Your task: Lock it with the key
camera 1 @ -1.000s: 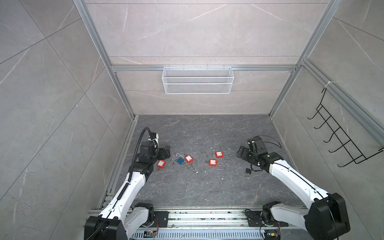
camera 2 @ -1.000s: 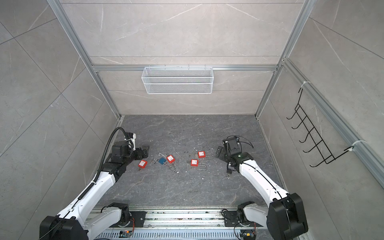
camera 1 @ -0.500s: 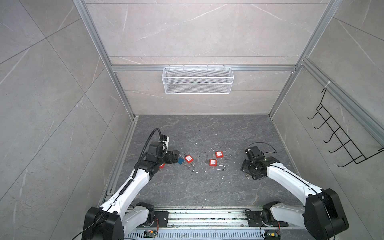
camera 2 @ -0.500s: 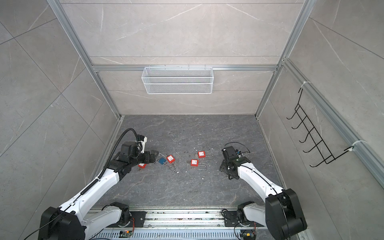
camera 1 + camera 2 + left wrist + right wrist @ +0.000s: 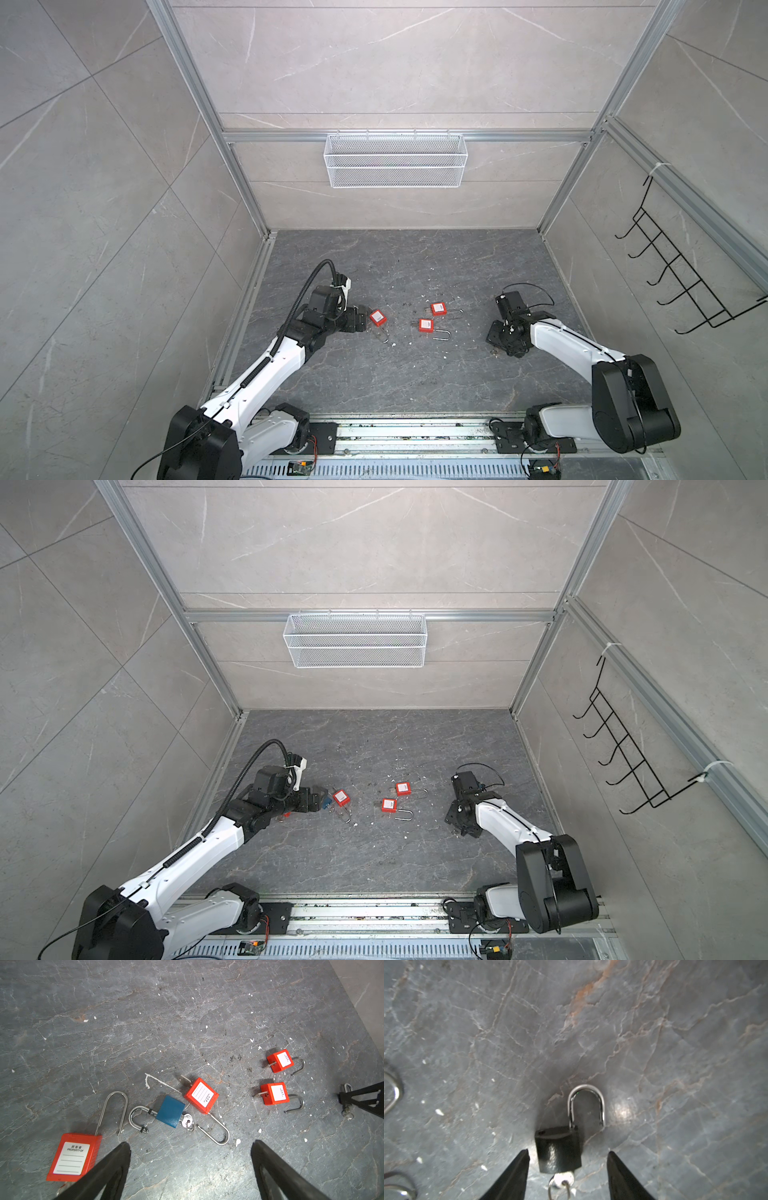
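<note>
Your right gripper (image 5: 568, 1151), right of centre in both top views, straddles the black padlock (image 5: 557, 1142) with its key (image 5: 563, 1178) in, jaws partly open, touching nothing. Your left gripper (image 5: 190, 1145) gapes wide, empty, near the blue padlock (image 5: 170, 1113).

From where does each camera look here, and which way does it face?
Both top views: mounted high behind the robot, facing down onto the floor; both arms show whole, with left gripper and right gripper.
Left wrist: low over the floor, facing the blue padlock and red padlocks; its open fingers show.
Right wrist: close above the black padlock, key in its base; its fingers flank the padlock.
Shared: the left wrist view catches the right gripper; both top views show the same scene.
</note>
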{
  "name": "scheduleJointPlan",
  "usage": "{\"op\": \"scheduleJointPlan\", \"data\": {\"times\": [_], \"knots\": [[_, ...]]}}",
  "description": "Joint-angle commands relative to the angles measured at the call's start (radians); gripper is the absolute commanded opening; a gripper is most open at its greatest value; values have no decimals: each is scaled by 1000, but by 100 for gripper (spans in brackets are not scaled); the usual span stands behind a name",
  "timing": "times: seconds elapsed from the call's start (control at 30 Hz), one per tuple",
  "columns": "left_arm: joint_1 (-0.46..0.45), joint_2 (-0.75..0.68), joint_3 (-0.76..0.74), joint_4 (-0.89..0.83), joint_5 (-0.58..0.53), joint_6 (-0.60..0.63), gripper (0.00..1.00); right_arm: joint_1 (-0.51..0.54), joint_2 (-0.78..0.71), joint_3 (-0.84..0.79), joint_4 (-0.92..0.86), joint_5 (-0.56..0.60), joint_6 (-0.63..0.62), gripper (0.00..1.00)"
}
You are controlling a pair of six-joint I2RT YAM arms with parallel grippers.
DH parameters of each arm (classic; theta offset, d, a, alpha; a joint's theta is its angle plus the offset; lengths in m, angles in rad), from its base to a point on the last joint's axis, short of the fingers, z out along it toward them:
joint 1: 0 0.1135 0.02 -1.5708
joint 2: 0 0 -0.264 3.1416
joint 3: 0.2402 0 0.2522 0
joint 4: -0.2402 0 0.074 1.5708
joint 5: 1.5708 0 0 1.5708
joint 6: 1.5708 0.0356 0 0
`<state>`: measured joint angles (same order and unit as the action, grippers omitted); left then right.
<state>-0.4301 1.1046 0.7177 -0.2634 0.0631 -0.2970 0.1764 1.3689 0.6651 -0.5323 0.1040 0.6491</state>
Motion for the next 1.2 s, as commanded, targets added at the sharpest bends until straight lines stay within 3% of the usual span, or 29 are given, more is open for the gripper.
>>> {"op": "scheduleJointPlan", "data": {"times": [0.0, 0.37, 1.17], "knots": [[-22, 21, 60, -3, -25, -32, 92, -13, 16, -15, 22, -11, -40, 62], [-101, 78, 116, -25, -84, -40, 91, -46, 50, -19, 70, -64, -51, 59], [-123, 72, 123, -62, -135, -42, 91, -42, 110, 1, 73, -124, -95, 54]]}}
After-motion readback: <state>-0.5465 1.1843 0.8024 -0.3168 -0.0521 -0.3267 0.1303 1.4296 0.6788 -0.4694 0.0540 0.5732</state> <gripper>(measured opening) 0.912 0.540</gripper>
